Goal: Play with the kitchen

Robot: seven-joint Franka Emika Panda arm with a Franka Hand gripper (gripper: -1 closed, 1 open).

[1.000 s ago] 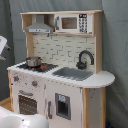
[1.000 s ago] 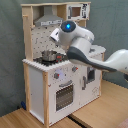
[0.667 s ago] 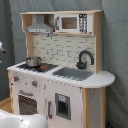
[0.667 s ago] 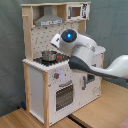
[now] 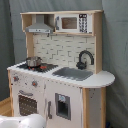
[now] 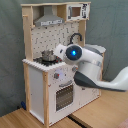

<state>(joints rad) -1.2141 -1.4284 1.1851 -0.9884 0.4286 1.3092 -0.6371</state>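
One small metal pot (image 5: 33, 62) sits on the stovetop (image 5: 39, 66) of the kitchen (image 5: 60, 75), at about 9 o'clock from the grey sink (image 5: 73, 73) in the first exterior view. What the pot holds cannot be made out. The sink basin looks bare, and the black faucet (image 5: 85, 58) arches over its 1 o'clock corner. Above, the microwave (image 5: 73, 23) sits at 3 o'clock from the range hood (image 5: 40, 26). Below the stovetop are the knobs (image 5: 35, 84) and the oven door (image 5: 28, 104), with a second small door (image 5: 63, 106) at 3 o'clock from it.

The kitchen stands upright against a grey backdrop (image 5: 117, 45), filling most of the first exterior view. In the second exterior view it rests on a wooden table (image 6: 30, 119), seen from its stove end.

In the second exterior view the white robot arm (image 6: 87, 65) reaches in from 3 o'clock. A joint with a glowing blue light (image 6: 74, 51) hangs in front of the counter, just at 3 o'clock from the pot (image 6: 48, 54). The claw is not seen there, so I cannot tell whether it is wide or narrow.

Compared with a second ago, the lit joint sits lower and nearer the centre of the second exterior view, now covering the counter edge. The kitchen itself has not moved.

A white rounded shape (image 5: 22, 121) shows at 7 o'clock in the first exterior view.
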